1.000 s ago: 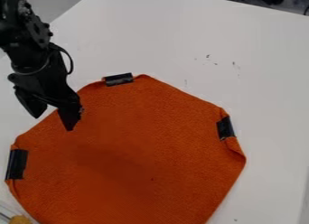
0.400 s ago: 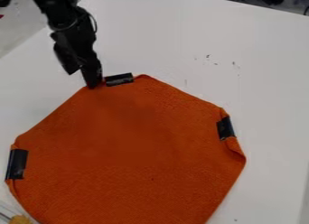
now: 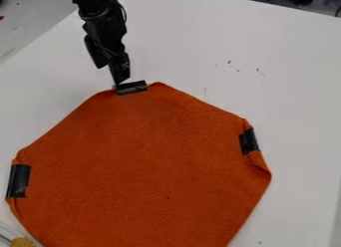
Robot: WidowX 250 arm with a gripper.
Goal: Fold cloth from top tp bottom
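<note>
Camera view, first speaker: Orange cloth [image 3: 143,161], spread broadly flat on the white worktop [image 3: 200,52], occupying the middle and near left of the scene. Which way does it point?

Second speaker: Its outline is many-sided. A short side faces far, slightly left of the middle, its right end set a little farther than its left; slanting sides widen from there toward left and right. The near part passes out of view, so its long axis cannot be told.

First speaker: And the dark strips?

Second speaker: Three. The far strip [image 3: 131,87] lies along the far side, long axis running left to right, its right end slightly farther. The left strip [image 3: 18,181] runs near to far, its far end inclined to the right. The right strip [image 3: 248,141] runs near to far, its far end inclined to the left.

First speaker: The claw [image 3: 110,75]?

Second speaker: Suspended at the far left, just beyond the far strip, pointing downward and nearward with a slight slant to the right. Fingers parted by a modest gap, nothing held between them. The lower fingertip meets the strip's left end in outline; whether they touch cannot be told.

First speaker: Near left corner?

Second speaker: A yellow object [image 3: 22,242], partly visible.
</note>
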